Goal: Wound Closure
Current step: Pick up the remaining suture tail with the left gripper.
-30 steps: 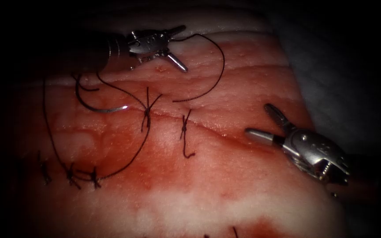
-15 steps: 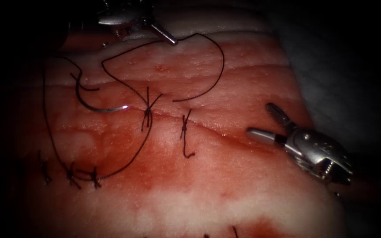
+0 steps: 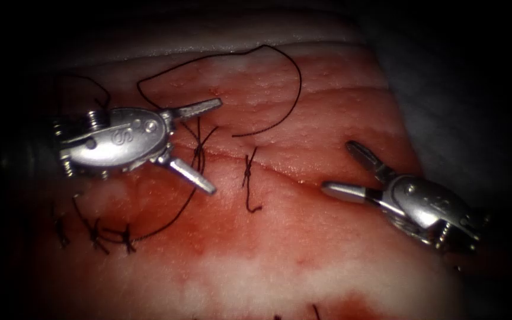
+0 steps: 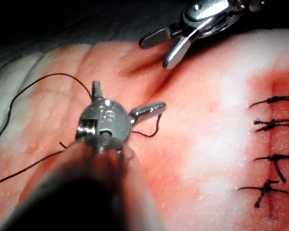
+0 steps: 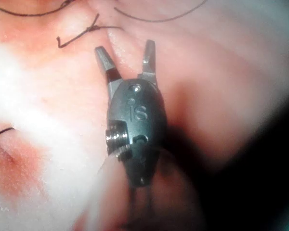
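Can't make out your needle right now; your left tool (image 3: 205,148) is parked right over the spot on the left of the cut (image 3: 280,172) where the thread (image 3: 280,71) loops around. The thread runs slack in a big arc over the upper tissue (image 3: 327,249) and curls down toward the finished stitches (image 3: 96,234) at lower left. Two knotted stitches (image 3: 248,172) sit across the cut. Your left tool's jaws are spread wide with nothing in them, hovering over the left knot. Your right tool (image 3: 342,169) sits at the right end of the cut, jaws also wide apart and empty.
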You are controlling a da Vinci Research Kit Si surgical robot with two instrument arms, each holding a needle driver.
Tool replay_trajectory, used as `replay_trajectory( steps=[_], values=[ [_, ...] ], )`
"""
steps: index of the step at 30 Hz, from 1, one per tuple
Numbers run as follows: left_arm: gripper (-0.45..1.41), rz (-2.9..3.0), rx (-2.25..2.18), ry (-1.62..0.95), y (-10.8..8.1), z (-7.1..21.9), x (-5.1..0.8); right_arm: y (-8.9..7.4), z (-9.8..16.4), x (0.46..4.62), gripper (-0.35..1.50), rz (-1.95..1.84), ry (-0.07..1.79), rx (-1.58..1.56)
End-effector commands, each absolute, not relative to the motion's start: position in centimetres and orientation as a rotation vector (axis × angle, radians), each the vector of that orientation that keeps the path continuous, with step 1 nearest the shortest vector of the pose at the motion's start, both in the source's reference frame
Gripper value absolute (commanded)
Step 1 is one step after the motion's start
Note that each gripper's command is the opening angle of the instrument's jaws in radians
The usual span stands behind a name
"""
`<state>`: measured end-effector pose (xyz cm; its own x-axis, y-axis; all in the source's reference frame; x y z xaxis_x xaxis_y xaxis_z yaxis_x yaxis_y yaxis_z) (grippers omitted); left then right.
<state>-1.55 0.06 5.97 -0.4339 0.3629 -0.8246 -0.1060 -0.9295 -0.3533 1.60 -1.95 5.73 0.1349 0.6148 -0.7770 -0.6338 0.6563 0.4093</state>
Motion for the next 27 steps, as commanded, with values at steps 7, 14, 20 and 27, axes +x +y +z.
replay_trajectory(
  steps=[7, 14, 20, 27],
  values=[
    [0.31, 2.455, -1.454, -0.298, -0.25, 6.28, -1.81, -1.98, 5.82, 1.73, 1.09, 0.903, 1.118, -0.027],
    [0.26, 2.493, -1.405, -0.261, -0.37, 6.55, -2.01, -2.01, 5.83, 1.76, 1.09, 0.9, 1.117, -0.029],
    [0.15, 2.534, -1.363, -0.275, -0.45, 6.65, -2.06, -2.01, 5.83, 1.77, 1.09, 0.9, 1.117, -0.029],
    [0.12, 2.537, -1.342, -0.29, -0.46, 6.69, -2.07, -2.01, 5.84, 1.78, 1.09, 0.901, 1.117, -0.03]
  ],
)
